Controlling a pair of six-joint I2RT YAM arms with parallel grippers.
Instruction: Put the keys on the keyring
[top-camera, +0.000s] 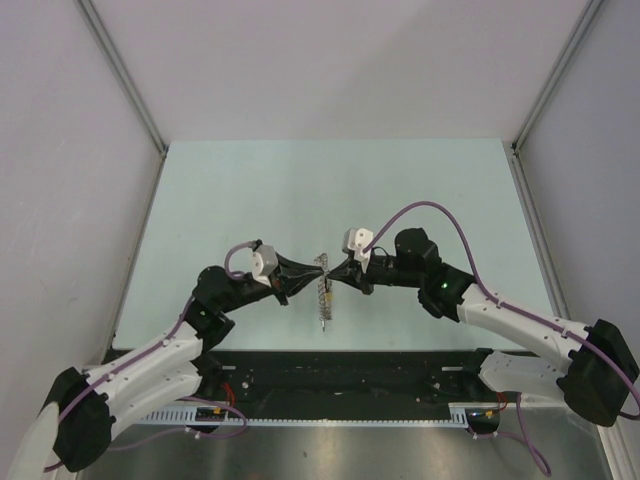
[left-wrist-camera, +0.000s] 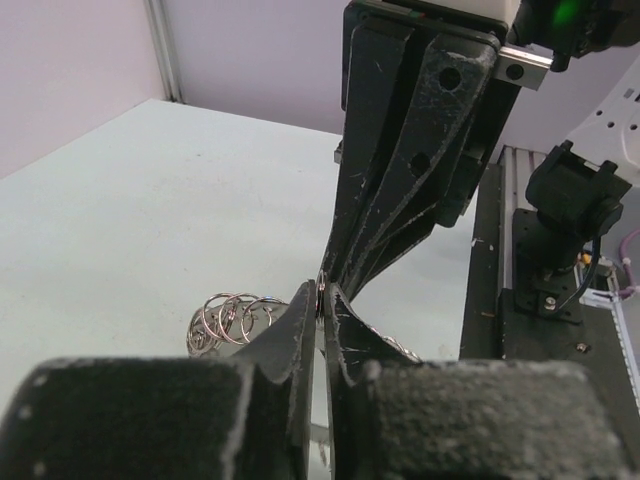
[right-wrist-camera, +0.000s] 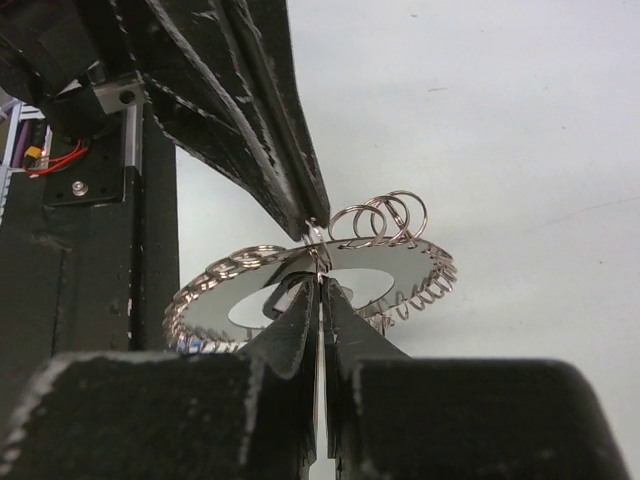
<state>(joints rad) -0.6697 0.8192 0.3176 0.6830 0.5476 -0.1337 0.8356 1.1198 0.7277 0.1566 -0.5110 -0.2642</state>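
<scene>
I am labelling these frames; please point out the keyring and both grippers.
keyring (right-wrist-camera: 410, 262): right wrist view, flat face.
left gripper (right-wrist-camera: 311, 226): right wrist view, between fingertips.
right gripper (right-wrist-camera: 319, 285): right wrist view, between fingertips.

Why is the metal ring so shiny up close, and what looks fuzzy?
Right wrist view: the ring mirrors pale surroundings; the right fingers nearest the lens are blurred. Left wrist view: the left fingers blur likewise. Top view: even light, all sharp.

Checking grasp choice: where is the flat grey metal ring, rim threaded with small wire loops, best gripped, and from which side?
Probably the bare flat band of the flat grey metal ring, pinched across both faces, coming edge-on. It is thin, and the small wire loops crowd its outer rim.
</scene>
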